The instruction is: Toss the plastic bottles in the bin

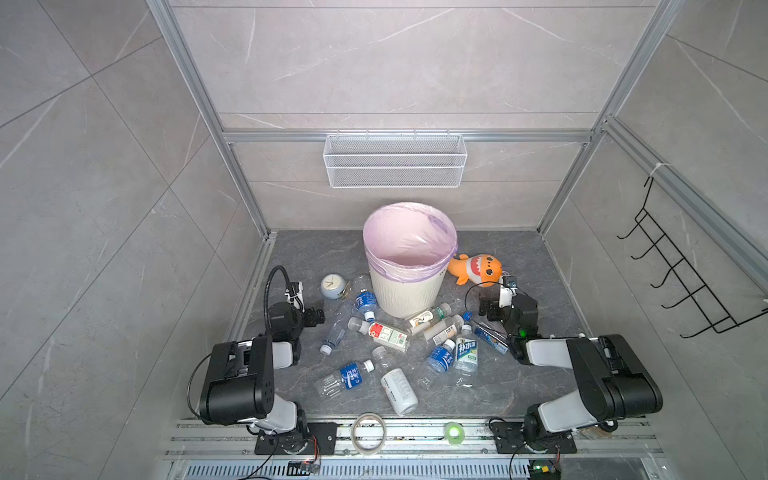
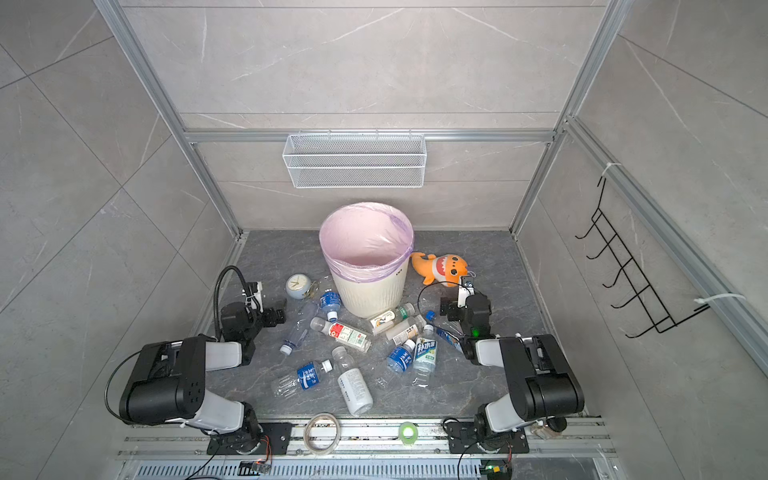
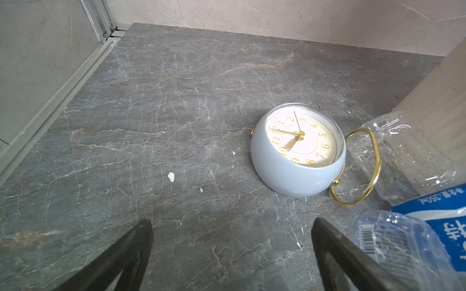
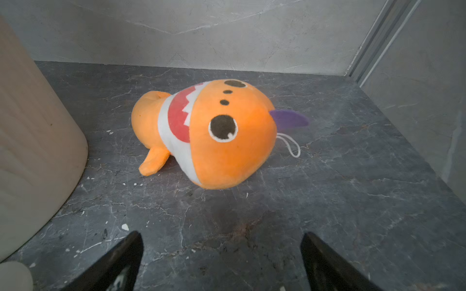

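Bottles (image 1: 386, 334) of clear or milky plastic lay scattered on the dark grey marbled tabletop (image 1: 494, 390). None looked thrown away yet, so the whole job seemed left to do. Nearest lay a milky-white plastic bottle with a white printed label (image 1: 399, 390), its fine print illegible. Beside it a clear plastic bottle with a blue label (image 1: 347, 376) carried white Chinese characters too small to read. Farther in, a clear bottle with a white-and-blue label (image 1: 466, 352) read "补水啦". The left tool (image 3: 233, 221) and right tool (image 4: 222, 234) both gaped wide, holding nothing. Beside the left one, another blue-labelled clear bottle (image 3: 433, 201) showed "350mL". Beyond stood the round cream-white ribbed plastic bin with a pale pink liner (image 1: 405, 295), upright, nothing showing inside.
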Tool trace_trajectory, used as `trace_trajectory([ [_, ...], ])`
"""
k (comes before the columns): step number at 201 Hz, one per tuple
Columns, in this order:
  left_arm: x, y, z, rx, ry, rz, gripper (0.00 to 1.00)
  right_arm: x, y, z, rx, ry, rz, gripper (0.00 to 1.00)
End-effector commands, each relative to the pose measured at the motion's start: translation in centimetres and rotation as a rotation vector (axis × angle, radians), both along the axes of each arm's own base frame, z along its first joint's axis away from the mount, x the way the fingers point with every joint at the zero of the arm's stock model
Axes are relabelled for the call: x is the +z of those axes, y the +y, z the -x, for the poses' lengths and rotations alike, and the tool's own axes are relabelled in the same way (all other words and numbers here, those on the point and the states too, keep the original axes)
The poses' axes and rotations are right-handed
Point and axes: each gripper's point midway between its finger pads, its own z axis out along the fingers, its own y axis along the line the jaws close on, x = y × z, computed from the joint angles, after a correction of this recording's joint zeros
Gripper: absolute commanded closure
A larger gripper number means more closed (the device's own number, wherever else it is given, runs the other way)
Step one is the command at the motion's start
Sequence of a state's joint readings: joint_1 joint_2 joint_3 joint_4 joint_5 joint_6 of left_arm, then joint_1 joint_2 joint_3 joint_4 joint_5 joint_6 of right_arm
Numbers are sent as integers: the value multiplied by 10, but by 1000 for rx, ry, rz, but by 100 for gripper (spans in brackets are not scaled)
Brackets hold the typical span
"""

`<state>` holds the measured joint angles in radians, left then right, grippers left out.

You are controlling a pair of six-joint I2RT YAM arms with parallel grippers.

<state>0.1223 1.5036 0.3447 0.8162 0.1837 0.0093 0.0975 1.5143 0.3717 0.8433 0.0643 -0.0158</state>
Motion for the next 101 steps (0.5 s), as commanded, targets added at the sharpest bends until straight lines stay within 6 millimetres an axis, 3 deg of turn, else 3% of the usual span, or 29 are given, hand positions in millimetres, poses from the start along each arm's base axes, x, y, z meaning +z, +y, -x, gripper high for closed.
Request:
trace_trajectory([
  [1, 14, 1, -8, 10, -56, -8, 0, 2, 0, 0, -8, -14, -4, 0],
  [101, 14, 2, -8, 11, -53, -6, 0, 2, 0, 0, -9, -13, -7, 0],
])
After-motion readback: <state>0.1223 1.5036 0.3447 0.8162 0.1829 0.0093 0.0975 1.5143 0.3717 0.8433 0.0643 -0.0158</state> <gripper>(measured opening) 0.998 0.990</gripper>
